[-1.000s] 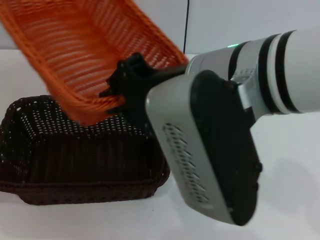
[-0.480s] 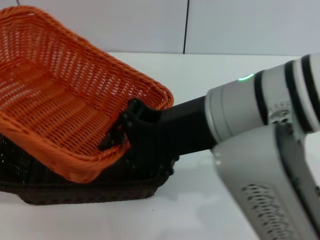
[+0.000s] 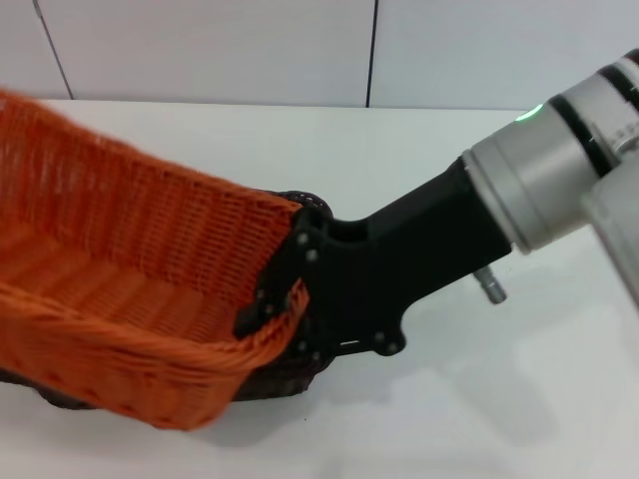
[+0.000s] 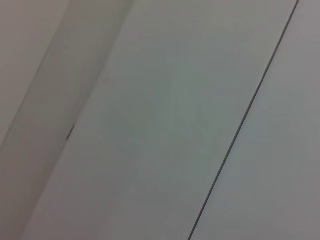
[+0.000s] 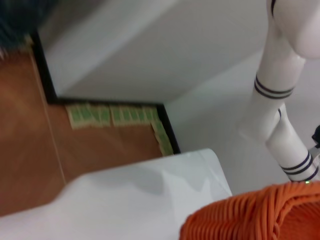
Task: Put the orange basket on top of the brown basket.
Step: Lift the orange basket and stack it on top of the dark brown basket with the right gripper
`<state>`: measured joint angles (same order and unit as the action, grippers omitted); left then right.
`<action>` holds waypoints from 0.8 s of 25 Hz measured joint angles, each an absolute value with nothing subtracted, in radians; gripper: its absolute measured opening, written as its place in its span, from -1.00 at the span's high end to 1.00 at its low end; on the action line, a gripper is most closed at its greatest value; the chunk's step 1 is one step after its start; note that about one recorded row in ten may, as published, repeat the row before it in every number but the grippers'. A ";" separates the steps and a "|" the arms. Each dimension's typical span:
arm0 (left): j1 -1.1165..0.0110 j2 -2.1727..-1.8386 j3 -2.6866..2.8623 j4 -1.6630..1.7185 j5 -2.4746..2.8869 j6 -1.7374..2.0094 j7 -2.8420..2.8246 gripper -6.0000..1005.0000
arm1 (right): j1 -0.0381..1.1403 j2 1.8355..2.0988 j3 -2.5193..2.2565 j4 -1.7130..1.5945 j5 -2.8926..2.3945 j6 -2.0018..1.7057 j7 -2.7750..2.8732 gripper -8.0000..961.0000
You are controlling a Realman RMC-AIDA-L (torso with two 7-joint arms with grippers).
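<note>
The orange basket (image 3: pixel 120 289) fills the left of the head view, lying almost level over the brown basket (image 3: pixel 290 374), of which only dark edges show beneath it and at its right end. My right gripper (image 3: pixel 285 304) is shut on the orange basket's right rim, with the black wrist reaching in from the right. A corner of the orange basket (image 5: pixel 255 215) shows in the right wrist view. The left gripper is out of view; its wrist view shows only a plain wall.
The white table (image 3: pixel 479 399) stretches to the right and behind the baskets. A white panelled wall (image 3: pixel 300 50) stands at the back. In the right wrist view the table's corner (image 5: pixel 150 200), brown floor (image 5: pixel 30 140) and a white robot arm (image 5: pixel 280 100) appear.
The orange basket has swung down from a steep tilt to nearly level and is still held above the brown basket, covering most of it. My right arm has lowered and drawn back to the right.
</note>
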<state>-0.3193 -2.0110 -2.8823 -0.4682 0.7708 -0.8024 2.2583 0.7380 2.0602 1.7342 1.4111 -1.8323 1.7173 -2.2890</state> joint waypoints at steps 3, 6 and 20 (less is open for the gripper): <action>-0.315 -2.018 -2.882 -0.467 0.764 -0.807 2.259 -0.03 | 0.753 2.059 1.762 1.381 -1.846 1.731 -2.298 0.63; -0.309 -2.024 -2.882 -0.467 0.758 -0.815 2.259 -0.03 | 0.757 2.058 1.774 1.374 -1.881 1.728 -2.303 0.63; -0.285 -2.029 -2.882 -0.454 0.682 -0.864 2.269 -0.03 | 0.757 2.072 1.717 1.479 -2.001 1.601 -2.212 0.52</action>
<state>-0.2847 -2.0294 -2.8823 -0.4537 0.6823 -0.8636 2.2685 0.7574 2.0718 1.7170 1.4788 -2.0014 1.6011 -2.2122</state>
